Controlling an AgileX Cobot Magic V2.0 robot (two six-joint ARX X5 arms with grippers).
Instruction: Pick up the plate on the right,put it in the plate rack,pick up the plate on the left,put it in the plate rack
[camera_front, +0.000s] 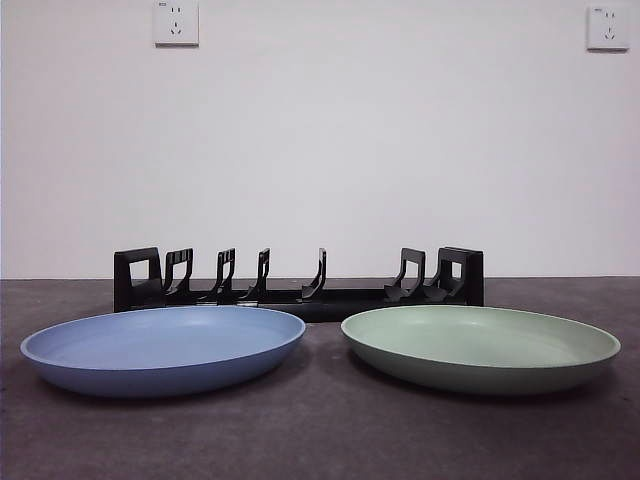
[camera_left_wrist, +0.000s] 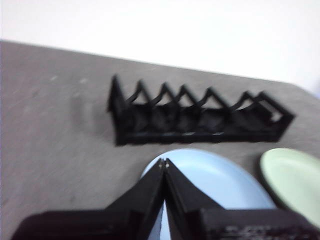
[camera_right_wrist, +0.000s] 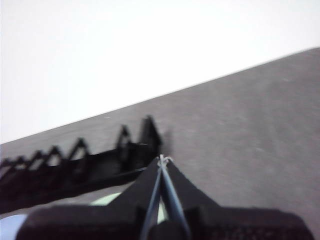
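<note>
A blue plate (camera_front: 163, 348) lies flat on the left of the dark table and a pale green plate (camera_front: 480, 346) lies flat on the right. Behind them stands the long black plate rack (camera_front: 298, 280), its prongs holding nothing. My left gripper (camera_left_wrist: 164, 162) is shut and hangs short of the blue plate (camera_left_wrist: 215, 180), with the rack (camera_left_wrist: 197, 119) beyond it and the green plate (camera_left_wrist: 292, 180) to one side. My right gripper (camera_right_wrist: 161, 159) is shut too, short of the green plate (camera_right_wrist: 107, 200), well away from the rack. Neither arm shows in the front view.
A white wall with two sockets (camera_front: 176, 22) stands behind the dark table (camera_front: 320, 440). Bare tabletop stretches past the rack's end in the right wrist view.
</note>
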